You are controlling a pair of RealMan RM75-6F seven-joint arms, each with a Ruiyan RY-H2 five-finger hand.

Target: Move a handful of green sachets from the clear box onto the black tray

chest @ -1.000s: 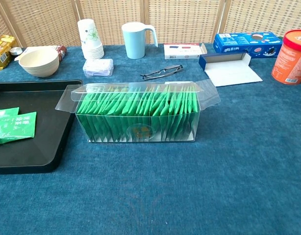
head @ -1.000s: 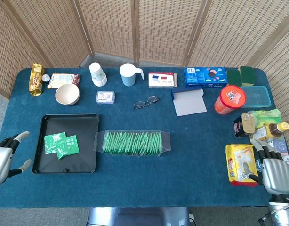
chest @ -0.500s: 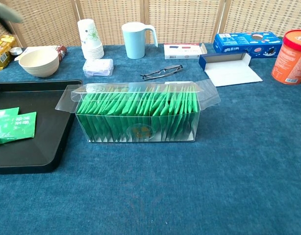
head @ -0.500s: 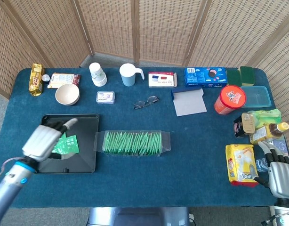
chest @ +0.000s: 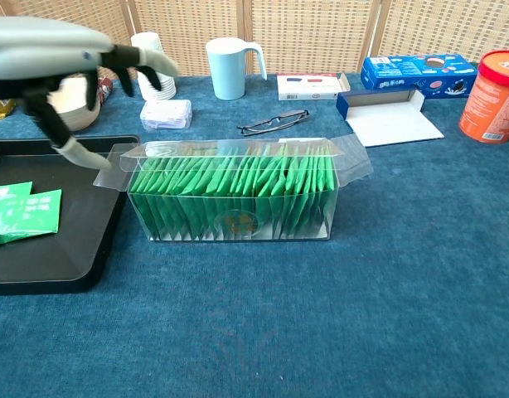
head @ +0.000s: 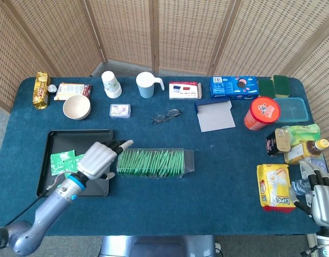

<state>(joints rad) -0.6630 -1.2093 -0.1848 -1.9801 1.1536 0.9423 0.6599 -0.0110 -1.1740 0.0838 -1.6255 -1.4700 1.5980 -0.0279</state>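
The clear box (head: pixel 151 162) (chest: pixel 238 192) lies in the table's middle, packed with upright green sachets (head: pixel 151 160) (chest: pixel 234 178). Left of it sits the black tray (head: pixel 57 140) (chest: pixel 80 257), holding a few green sachets (head: pixel 64 161) (chest: pixel 24 214). My left hand (head: pixel 98 159) (chest: pixel 68 62) hovers over the tray's right edge and the box's left end, fingers spread toward the box, holding nothing. My right hand (head: pixel 322 195) hovers at the table's right front corner, fingers apart, nothing in it.
Behind the box lie glasses (head: pixel 166 115), a blue mug (head: pixel 146 84), paper cups (head: pixel 111 84), a bowl (head: pixel 76 107) and a small packet (head: pixel 120 110). An orange canister (head: pixel 261 113), bottles (head: pixel 299 140) and a yellow snack bag (head: pixel 274 186) crowd the right side.
My left hand has swung in from the table's left front edge, over the tray, to the box's left end. My right hand has stayed at about the same height at the corner.
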